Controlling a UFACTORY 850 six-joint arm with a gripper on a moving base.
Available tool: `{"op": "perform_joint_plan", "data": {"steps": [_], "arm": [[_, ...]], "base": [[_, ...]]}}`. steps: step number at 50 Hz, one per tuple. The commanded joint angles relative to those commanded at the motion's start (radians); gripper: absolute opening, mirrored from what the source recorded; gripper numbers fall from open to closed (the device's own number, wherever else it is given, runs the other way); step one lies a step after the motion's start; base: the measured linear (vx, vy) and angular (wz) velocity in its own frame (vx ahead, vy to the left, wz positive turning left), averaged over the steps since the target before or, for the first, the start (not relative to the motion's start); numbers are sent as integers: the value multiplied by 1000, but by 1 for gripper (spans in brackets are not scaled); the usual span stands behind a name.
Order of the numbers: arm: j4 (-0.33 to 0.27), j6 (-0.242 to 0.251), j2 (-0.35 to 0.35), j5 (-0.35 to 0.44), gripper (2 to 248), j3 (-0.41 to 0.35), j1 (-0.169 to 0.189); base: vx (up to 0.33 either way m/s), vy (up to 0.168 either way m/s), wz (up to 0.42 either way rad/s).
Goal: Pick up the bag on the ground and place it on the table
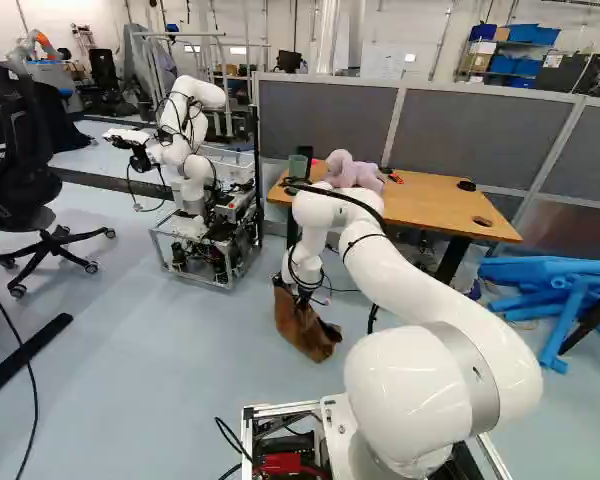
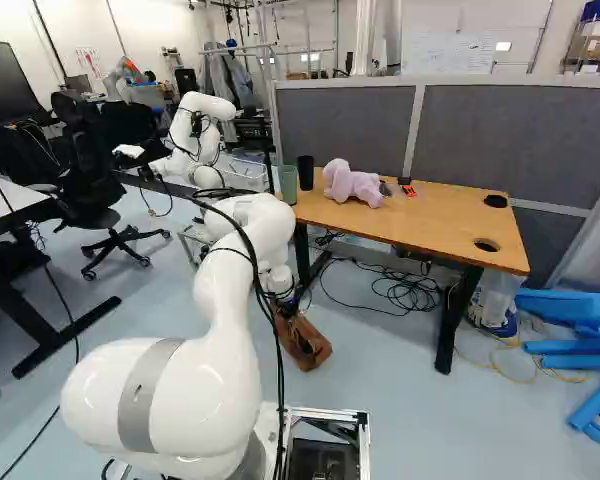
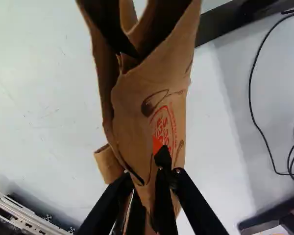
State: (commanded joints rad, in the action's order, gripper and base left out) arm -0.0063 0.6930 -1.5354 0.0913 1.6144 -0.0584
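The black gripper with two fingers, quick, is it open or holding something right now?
Black gripper: closed, holding the brown paper bag.

1 pink plush toy point(image 2: 350, 184) sits beside 2 cups, 1 black cup point(image 2: 306, 172) and 1 green cup point(image 2: 289, 186). In the left base view, another robot point(image 1: 193, 167) stands between an office chair point(image 1: 25, 150) and a grey partition point(image 1: 320, 122), with blue tubes point(image 1: 540, 270) piled at the right.
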Motion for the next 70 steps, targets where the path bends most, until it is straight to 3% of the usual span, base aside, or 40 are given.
{"op": "perform_joint_plan", "data": {"steps": [51,70], "arm": [[16,-2,196,-48,21,-241,-18],[40,-169,203,-63,21,-260,-29]], "base": [[0,0,0],[0,0,0]]}}
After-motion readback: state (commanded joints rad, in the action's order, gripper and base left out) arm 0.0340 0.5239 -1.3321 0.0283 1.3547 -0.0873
